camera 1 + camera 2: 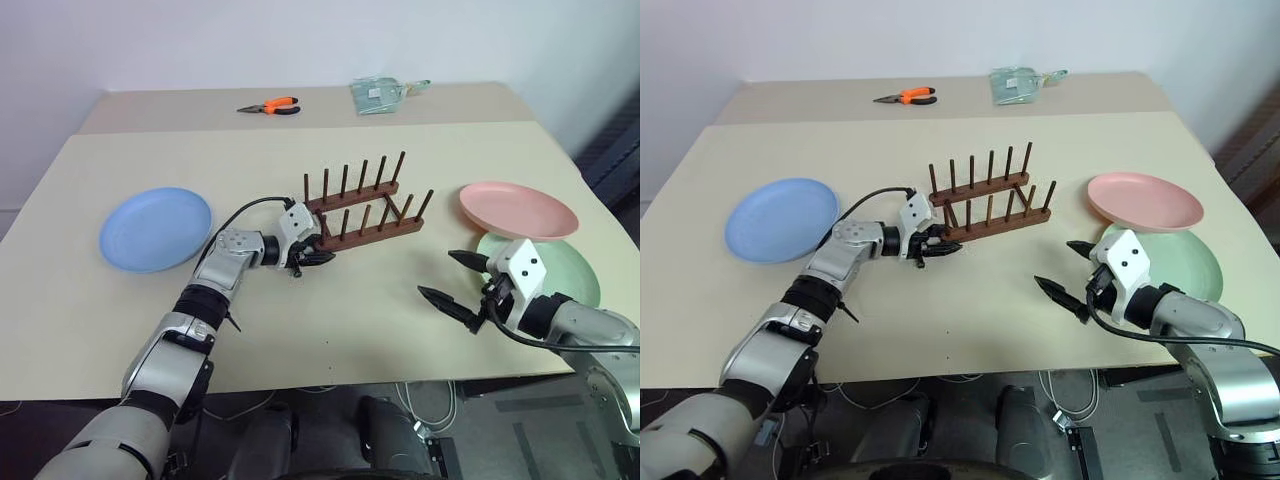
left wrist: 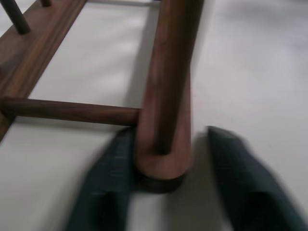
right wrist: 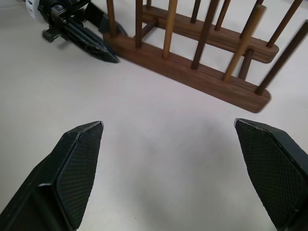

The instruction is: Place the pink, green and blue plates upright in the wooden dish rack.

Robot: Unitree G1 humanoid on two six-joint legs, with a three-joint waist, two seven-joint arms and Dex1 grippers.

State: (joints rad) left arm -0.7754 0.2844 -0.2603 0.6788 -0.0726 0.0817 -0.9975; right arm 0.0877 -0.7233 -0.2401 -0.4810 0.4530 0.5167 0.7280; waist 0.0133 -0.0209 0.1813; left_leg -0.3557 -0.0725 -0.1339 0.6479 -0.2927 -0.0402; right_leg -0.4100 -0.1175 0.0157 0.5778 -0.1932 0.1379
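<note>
Left wrist view: the near end of the front rail of the wooden dish rack (image 2: 163,154) is bracketed by the left gripper (image 1: 312,256), fingers half-closed, one touching, the other apart. Rack's long axis runs rightward away from it, mid-worktop. Dark brown, empty pegs upright. Right gripper (image 1: 452,277) is spread wide, holding nothing.

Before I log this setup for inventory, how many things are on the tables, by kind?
Plates: 3: blue plate, pink plate, green plate partly under the pink one.
Wooden dish rack: 1.
Orange-handled pliers: 1.
Clear packet at the far edge: 1.
Total: 6.
</note>
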